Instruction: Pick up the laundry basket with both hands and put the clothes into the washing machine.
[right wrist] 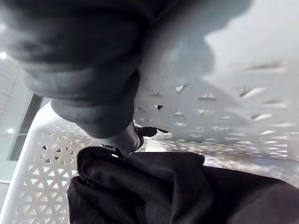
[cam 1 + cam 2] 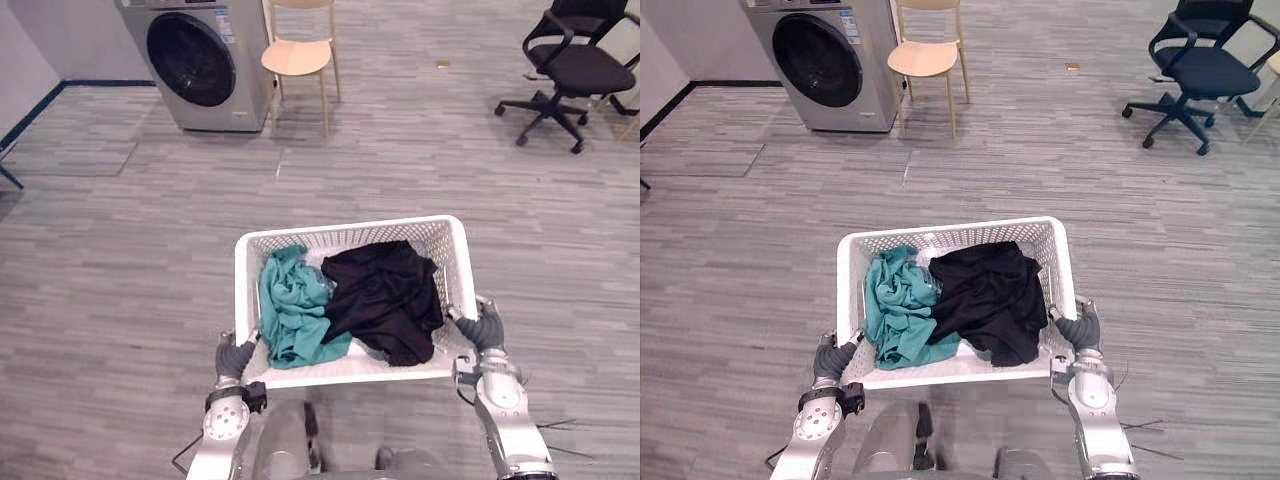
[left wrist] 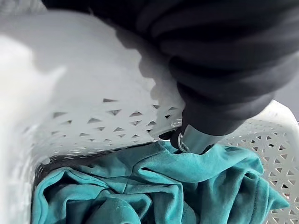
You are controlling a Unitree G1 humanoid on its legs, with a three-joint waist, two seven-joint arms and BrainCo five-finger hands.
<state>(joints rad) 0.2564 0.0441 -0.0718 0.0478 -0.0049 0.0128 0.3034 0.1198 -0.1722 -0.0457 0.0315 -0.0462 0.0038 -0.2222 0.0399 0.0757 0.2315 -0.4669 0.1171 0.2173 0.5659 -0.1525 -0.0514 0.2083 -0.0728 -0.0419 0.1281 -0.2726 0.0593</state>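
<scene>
A white lattice laundry basket (image 2: 350, 231) is held off the floor just in front of me. Inside it a teal garment (image 2: 293, 313) lies on the left and a black garment (image 2: 386, 296) on the right. My left hand (image 2: 236, 357) grips the basket's left near corner, its thumb (image 3: 193, 140) hooked over the rim beside the teal cloth (image 3: 140, 191). On the right side my right hand (image 2: 487, 329) grips the rim, with its thumb (image 1: 122, 140) inside above the black cloth (image 1: 163, 186). The silver washing machine (image 2: 196, 60) stands far ahead on the left with its round dark door closed.
A light wooden chair (image 2: 298, 55) stands right beside the washing machine. A black office chair (image 2: 573, 66) is at the far right. Grey plank floor (image 2: 400, 170) stretches between me and the machine.
</scene>
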